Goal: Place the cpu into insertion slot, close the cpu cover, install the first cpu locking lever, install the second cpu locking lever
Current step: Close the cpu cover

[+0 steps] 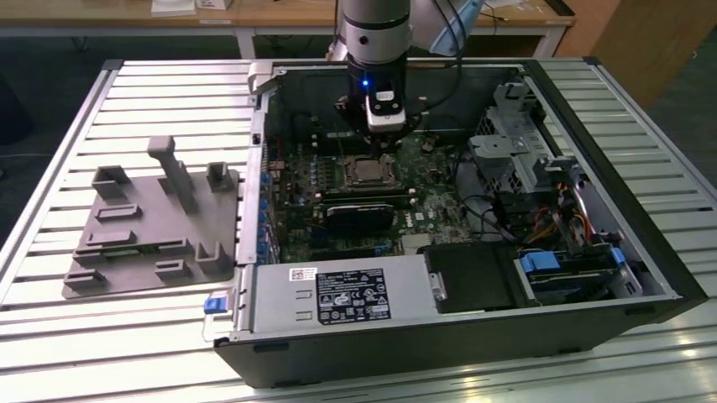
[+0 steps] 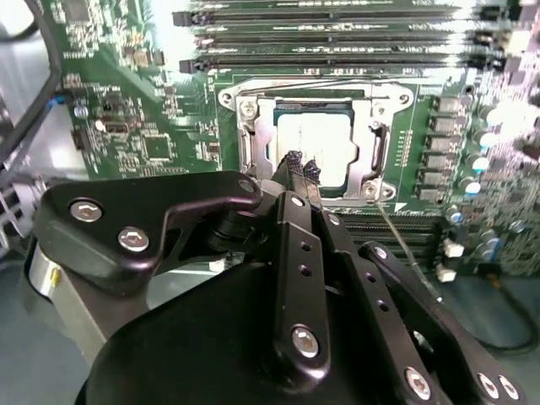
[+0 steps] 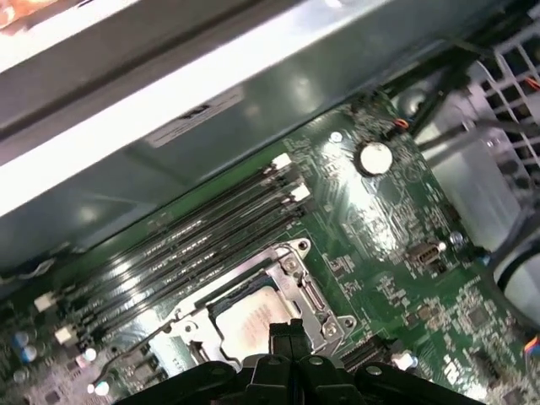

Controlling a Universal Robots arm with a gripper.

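The cpu [image 2: 325,148], a square chip with a pale metal top, lies in the insertion slot [image 2: 245,110] on the green board. The silvery cpu cover [image 2: 375,139] lies flat around it, and the chip shows through its window. A thin wire lever [image 2: 401,240] sticks out slantwise from one socket corner. My gripper [image 2: 301,164] hovers just above the socket's edge, shut with nothing between its fingertips. The first wrist view shows the gripper [image 3: 287,327] over the cpu [image 3: 249,319]. In the exterior view the gripper [image 1: 384,143] hangs inside the open case, just behind the socket [image 1: 364,172].
Long black memory slots [image 2: 337,42] run beside the socket. A black heatsink module [image 1: 358,217] sits in front of it, and the power supply [image 1: 336,295] nearer still. A drive cage [image 1: 510,151] and cables stand at the exterior view's right. A grey fixture [image 1: 151,227] lies outside the case.
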